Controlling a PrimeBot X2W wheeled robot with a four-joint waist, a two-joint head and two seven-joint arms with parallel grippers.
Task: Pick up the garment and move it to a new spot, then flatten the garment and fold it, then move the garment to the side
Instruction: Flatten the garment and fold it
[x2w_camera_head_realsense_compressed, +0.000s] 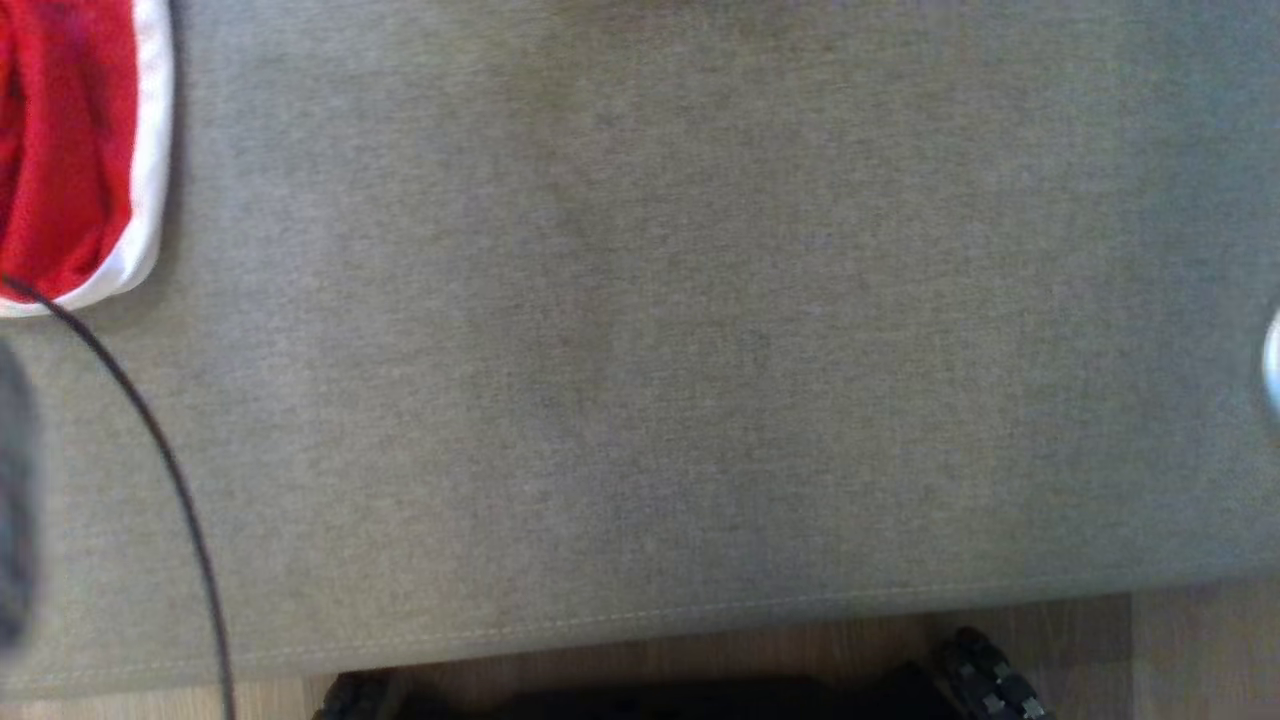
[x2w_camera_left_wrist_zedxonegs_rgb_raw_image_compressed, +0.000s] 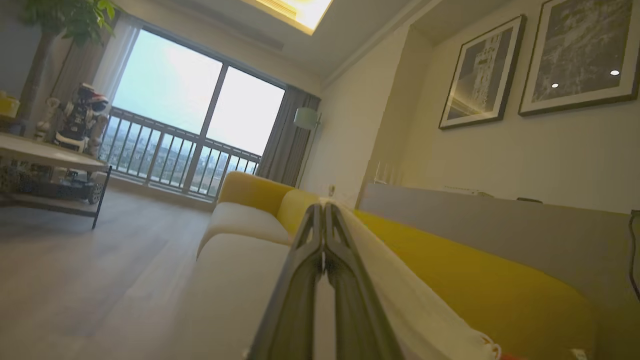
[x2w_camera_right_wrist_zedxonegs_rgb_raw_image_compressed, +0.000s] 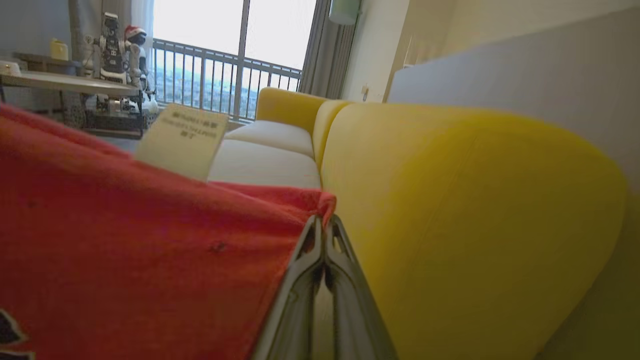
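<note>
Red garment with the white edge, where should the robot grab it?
Probably the white hem along the garment's side edge, away from the black cable. Come in across the bare sofa cushion: the hem lies flat and exposed on that side.

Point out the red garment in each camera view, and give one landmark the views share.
Head view: garment in the top left corner, on the grey cushion.
Left wrist view: probably its white trim, right of the left pincer, with a red sliver at the bottom edge.
Right wrist view: red cloth across the lower left, its edge at the right pincer.
Shared landmark: the yellow sofa back, in both wrist views.
</note>
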